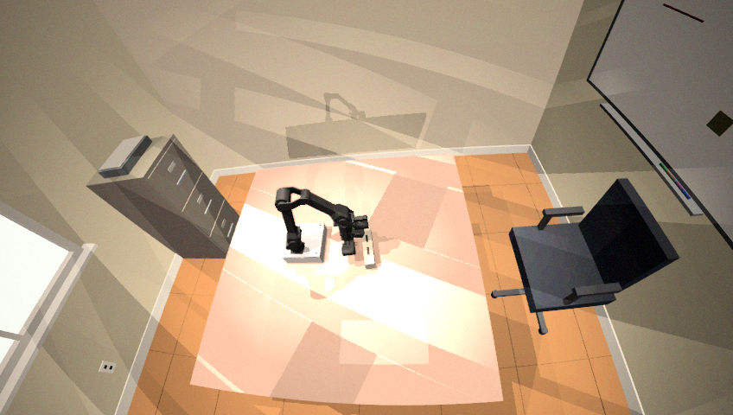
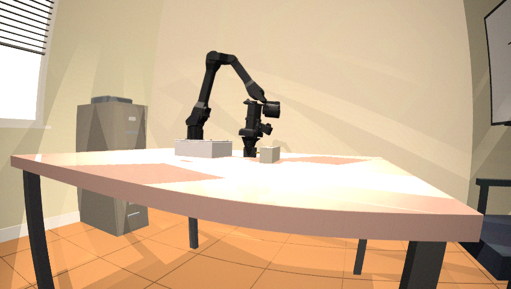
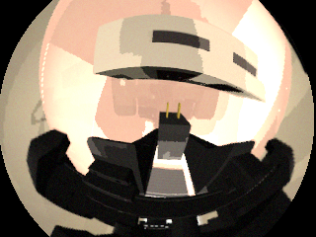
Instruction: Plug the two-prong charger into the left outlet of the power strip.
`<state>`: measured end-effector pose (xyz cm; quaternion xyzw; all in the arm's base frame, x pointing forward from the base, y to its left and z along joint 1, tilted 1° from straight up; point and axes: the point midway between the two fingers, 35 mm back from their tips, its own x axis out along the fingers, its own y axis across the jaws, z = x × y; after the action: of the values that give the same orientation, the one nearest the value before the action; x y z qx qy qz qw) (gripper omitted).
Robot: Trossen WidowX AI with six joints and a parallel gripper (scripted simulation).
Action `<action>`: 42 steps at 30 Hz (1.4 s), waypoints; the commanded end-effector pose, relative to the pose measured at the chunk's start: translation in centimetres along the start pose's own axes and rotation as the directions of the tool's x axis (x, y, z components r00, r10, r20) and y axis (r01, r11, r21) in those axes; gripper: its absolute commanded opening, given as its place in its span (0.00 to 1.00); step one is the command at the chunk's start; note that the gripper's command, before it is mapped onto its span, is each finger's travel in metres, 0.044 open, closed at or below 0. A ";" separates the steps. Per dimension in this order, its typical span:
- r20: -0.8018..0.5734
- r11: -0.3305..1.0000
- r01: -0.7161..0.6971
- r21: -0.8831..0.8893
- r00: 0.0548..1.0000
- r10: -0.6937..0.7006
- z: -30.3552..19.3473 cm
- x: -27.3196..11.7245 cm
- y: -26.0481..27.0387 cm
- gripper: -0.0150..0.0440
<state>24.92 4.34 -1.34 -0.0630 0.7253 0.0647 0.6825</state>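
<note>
The tool (image 1: 349, 250) (image 2: 249, 152) (image 3: 169, 132) is clamped on one two-prong charger (image 3: 174, 134), its two brass prongs (image 3: 173, 110) pointing to twelve o'clock in the wrist view, seemingly just short of the one power strip (image 1: 369, 249) (image 2: 269, 154) (image 3: 148, 46).

The charger (image 3: 174, 133) is dark grey to black with two golden-yellow prongs (image 3: 173, 110), while the power strip (image 1: 369, 249) (image 2: 269, 154) (image 3: 148, 44) is cream-beige with dark slots on top (its shadowed side looks almost black, though the wrist view is too coarse to be sure). The gripper (image 1: 348, 250) (image 2: 249, 152) (image 3: 169, 132) is black, and the tabletop (image 1: 257, 349) (image 2: 250, 218) (image 3: 74, 44) is salmon pink, patched with near-white light. Thin dark lines grid the orange floor tiles (image 1: 550, 354) (image 2: 229, 257).
</note>
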 end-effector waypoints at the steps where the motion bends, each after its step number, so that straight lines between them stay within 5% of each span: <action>1: 0.003 1.000 -0.004 0.014 1.000 0.004 0.8 -0.1 0.1 0.25; 42: 0.003 1.000 -0.005 0.028 1.000 0.005 2.0 -0.1 0.4 0.25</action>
<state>26.66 4.96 -1.43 -0.0541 0.7255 0.0566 0.6838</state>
